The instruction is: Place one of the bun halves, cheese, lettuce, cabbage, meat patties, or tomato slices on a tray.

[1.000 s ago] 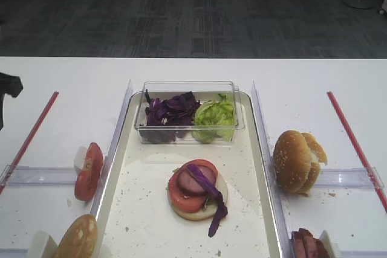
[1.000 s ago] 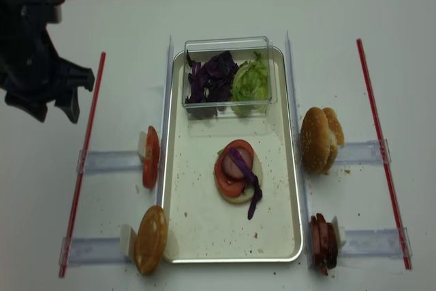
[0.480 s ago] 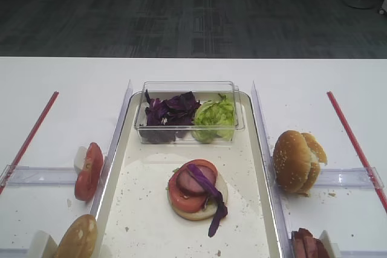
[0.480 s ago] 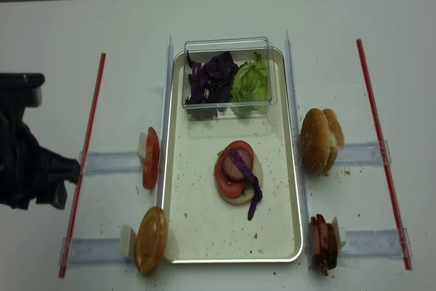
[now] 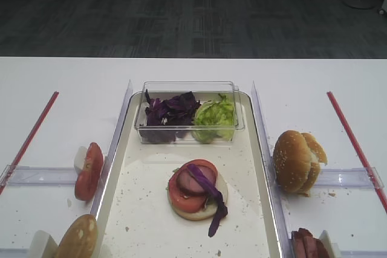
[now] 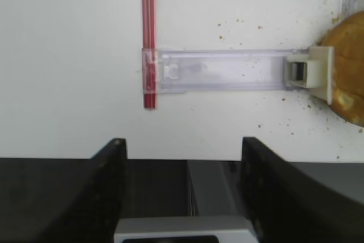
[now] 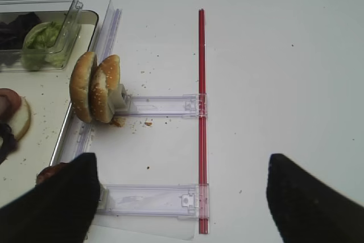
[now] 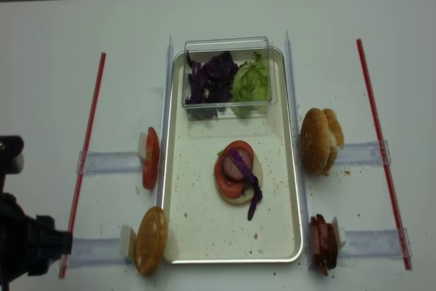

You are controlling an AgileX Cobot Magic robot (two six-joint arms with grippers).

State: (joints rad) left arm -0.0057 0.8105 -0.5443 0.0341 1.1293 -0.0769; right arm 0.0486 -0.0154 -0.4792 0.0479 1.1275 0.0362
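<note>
We see the tray open at 6 and 9 o'clock around the stacked bun; the clear box blocks its 12 o'clock end. Upright bun halves and meat patties flank 3 o'clock, tomato slices 9 o'clock.

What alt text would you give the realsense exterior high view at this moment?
A cream tray holds a stack of bun base, tomato, meat and a purple cabbage strip, behind it a clear box of cabbage and lettuce. Outside the tray stand tomato slices and a bun half left, bun halves and meat patties right. The left arm is at the lower left edge.
</note>
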